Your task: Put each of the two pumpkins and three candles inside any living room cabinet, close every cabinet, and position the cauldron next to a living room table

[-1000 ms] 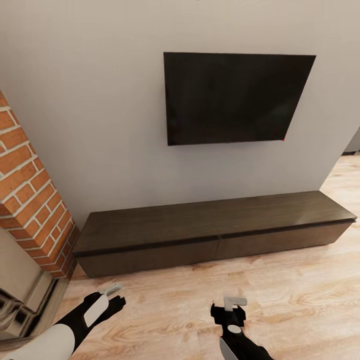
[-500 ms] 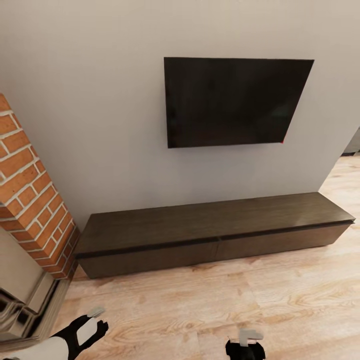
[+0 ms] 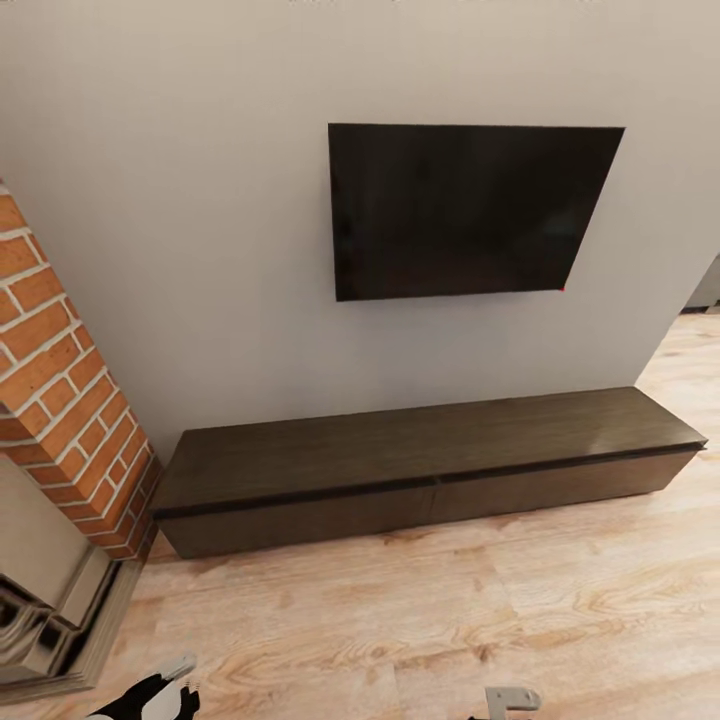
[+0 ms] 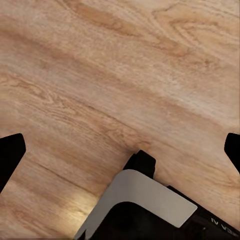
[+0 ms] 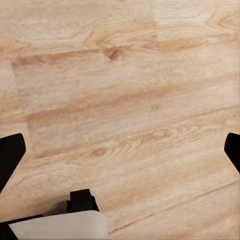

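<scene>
From the head view, the cabinet (image 3: 430,470) runs long and low along the grey wall (image 3: 180,200), both of its drawer fronts flush and closed, with a black television (image 3: 470,210) mounted above it. A red brick fireplace column (image 3: 60,400) stands at the cabinet's left end, and pale wood floor (image 3: 400,620) lies in front. Just the tips of the left gripper (image 3: 165,685) and the right gripper (image 3: 510,700) peek over the lower edge of that view.

The wrist views look straight down at floorboards. In the left wrist view, the left gripper's dark fingertips (image 4: 10,155) sit at opposite edges, spread wide with nothing between them, above a grey and black part of the robot (image 4: 145,200). The right wrist view shows the right gripper's fingertips (image 5: 10,152) equally spread and empty.

Compared with a second ago, both arms have sunk toward the lower edge of the head view, and the television and cabinet sit slightly lower, so the camera has shifted.
</scene>
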Available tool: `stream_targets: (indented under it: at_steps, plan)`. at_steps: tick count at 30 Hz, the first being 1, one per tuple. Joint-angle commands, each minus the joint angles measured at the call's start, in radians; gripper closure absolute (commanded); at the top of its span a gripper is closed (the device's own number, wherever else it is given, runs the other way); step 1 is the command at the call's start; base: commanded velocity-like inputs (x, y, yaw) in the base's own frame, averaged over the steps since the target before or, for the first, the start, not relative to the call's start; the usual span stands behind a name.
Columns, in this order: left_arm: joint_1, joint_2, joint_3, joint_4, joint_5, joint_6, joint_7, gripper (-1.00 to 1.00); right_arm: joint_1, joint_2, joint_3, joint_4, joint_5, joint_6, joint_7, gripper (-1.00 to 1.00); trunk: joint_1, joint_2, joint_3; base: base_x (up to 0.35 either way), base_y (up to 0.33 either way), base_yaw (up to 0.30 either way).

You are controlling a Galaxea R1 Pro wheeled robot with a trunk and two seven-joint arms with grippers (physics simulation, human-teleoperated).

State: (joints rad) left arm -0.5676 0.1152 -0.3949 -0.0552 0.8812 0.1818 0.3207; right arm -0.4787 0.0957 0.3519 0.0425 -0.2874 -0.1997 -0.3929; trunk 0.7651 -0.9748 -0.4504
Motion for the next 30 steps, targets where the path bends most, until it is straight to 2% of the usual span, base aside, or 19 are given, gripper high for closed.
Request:
stream_targets:
  at_steps: [1,8,22,30]
  plan:
    - [0.003,0.0,-0.009,-0.003,0.006,0.005,0.006,-1.0,-0.002,0.001,0.008,0.004,-0.01,-0.008,0.0,-1.0,-0.004,0.007,0.002,0.0,0.0,0.0]
    - [0.029,-0.001,-0.01,-0.003,0.005,-0.002,0.006,-1.0,-0.001,0.001,0.009,0.005,-0.01,-0.008,0.0,-1.0,-0.031,0.056,0.024,0.0,0.0,0.0]
    - [0.08,-0.022,-0.013,-0.003,0.004,-0.027,0.004,-1.0,-0.001,0.001,0.009,0.005,-0.01,-0.008,0.0,-1.0,-0.084,0.154,0.068,0.0,0.0,0.0]
    - [0.153,-0.036,-0.018,-0.003,0.004,-0.028,0.003,-1.0,-0.001,0.001,0.009,0.005,-0.01,-0.007,0.0,-1.0,-0.115,0.21,0.093,0.0,0.0,0.0]
